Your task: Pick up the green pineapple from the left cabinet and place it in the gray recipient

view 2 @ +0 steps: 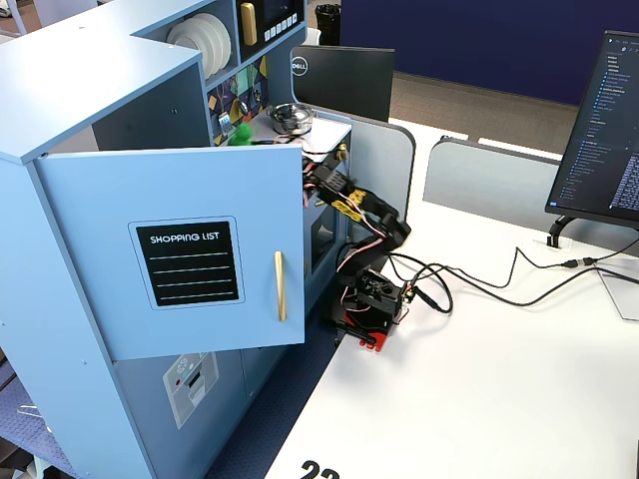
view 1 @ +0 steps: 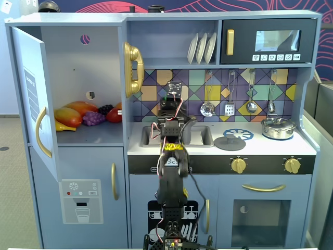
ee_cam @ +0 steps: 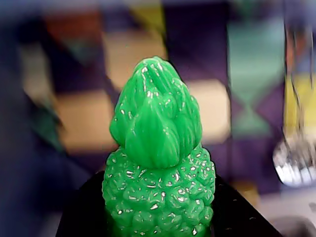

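My gripper (ee_cam: 159,222) is shut on the green pineapple (ee_cam: 158,148); its black jaws press the bumpy body from both sides and the leafy top points up. In a fixed view the gripper (view 1: 171,99) is raised over the sink, in front of the tiled back wall, with only a speck of green showing. The pineapple also shows in another fixed view (view 2: 240,131). The left cabinet (view 1: 78,62) stands with its door (view 1: 31,99) swung open. The dark gray pot (view 1: 197,133) sits in the sink, mostly hidden behind the arm.
A mango (view 1: 78,109), purple grapes (view 1: 93,119) and other toy fruit lie on the cabinet shelf. A gold phone (view 1: 132,67) hangs beside it. Utensils (view 1: 229,99) hang on the wall. A silver lidded pot (view 1: 278,127) and a gray lid (view 1: 230,141) are on the counter.
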Tool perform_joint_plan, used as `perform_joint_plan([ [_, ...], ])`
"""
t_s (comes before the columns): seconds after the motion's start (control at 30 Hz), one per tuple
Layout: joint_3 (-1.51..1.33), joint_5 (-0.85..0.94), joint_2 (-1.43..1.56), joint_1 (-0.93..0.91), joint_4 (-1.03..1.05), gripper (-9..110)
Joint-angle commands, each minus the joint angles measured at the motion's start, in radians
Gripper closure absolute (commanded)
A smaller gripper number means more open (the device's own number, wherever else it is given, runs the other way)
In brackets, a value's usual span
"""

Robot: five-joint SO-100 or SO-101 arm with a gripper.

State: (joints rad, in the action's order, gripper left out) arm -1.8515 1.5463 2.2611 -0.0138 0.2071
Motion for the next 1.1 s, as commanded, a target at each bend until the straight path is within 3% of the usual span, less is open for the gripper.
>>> perform_joint_plan([
  [0.0,0.135,0.041,-0.114,-0.038,0.025,101],
  [0.1,0.14,0.081,-0.155,-0.052,0.04,100],
  [0.23,0.132,-0.009,-0.144,-0.054,0.038,73],
  [0.3,0.14,-0.023,-0.137,-0.051,0.032,68],
  [0.47,0.172,-0.012,0.002,-0.031,0.156,78],
  [0.6,0.13,0.054,0.299,0.04,0.586,101],
  [0.7,-0.002,0.138,0.508,0.087,0.788,101],
  [0.93,-0.364,0.103,0.81,0.087,1.095,101],
  [1.07,-0.589,-0.02,0.907,0.089,1.088,101],
])
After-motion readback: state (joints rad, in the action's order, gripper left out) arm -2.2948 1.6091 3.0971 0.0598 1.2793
